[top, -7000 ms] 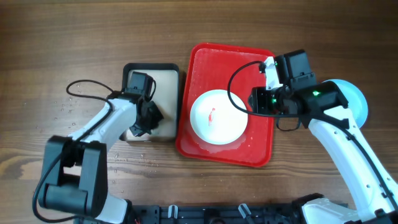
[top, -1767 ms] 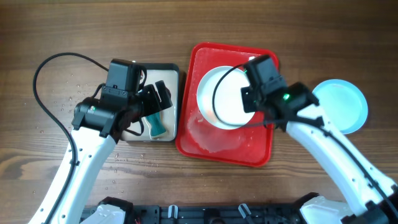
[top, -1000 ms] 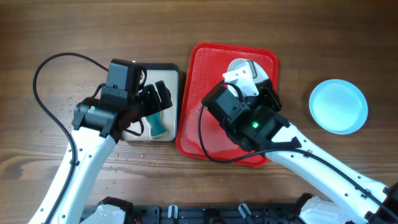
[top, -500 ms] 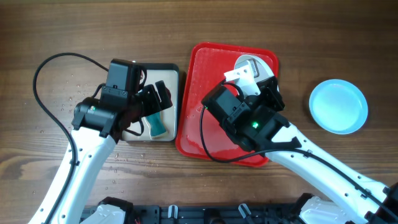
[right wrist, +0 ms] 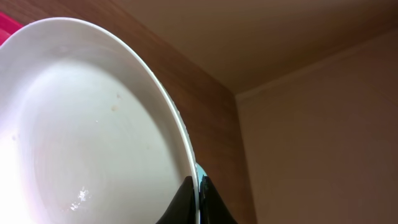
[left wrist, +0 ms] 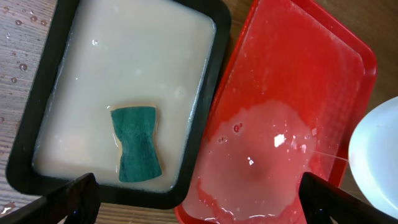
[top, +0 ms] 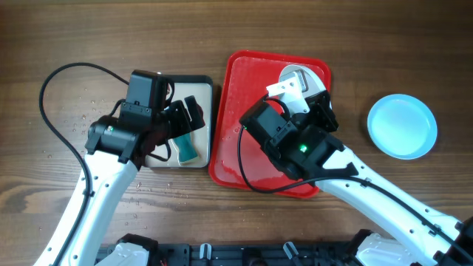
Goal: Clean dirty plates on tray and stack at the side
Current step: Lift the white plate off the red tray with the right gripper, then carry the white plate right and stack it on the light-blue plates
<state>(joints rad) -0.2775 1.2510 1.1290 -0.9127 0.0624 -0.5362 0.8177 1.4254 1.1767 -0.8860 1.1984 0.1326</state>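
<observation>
Over the far right corner of the red tray [top: 236,89], the right gripper [right wrist: 196,199] has its fingers pinched together on the rim of the white plate [top: 295,76]. The plate is lifted off the tray and stands tilted on edge, not flat. In the right wrist view its face shows a few droplets and no red smear, so it looks washed. A film of cloudy water [left wrist: 261,143] lies on the tray floor below.

What matters for the next move is direction. The turquoise plate [top: 403,125] lies on the bare wood to the robot's right, well apart from the tray and on the right arm's own side. The held plate would need to swing outward that way and be levelled, face up, before it is set on top.

The left gripper [left wrist: 202,199] hangs above the black-rimmed beige tray with its fingers spread wide and nothing between them. The green sponge [left wrist: 135,143] lies flat in the soapy water of the black-rimmed beige tray [left wrist: 211,93], just beside that gripper. Its long axis runs roughly along the tray's length.
</observation>
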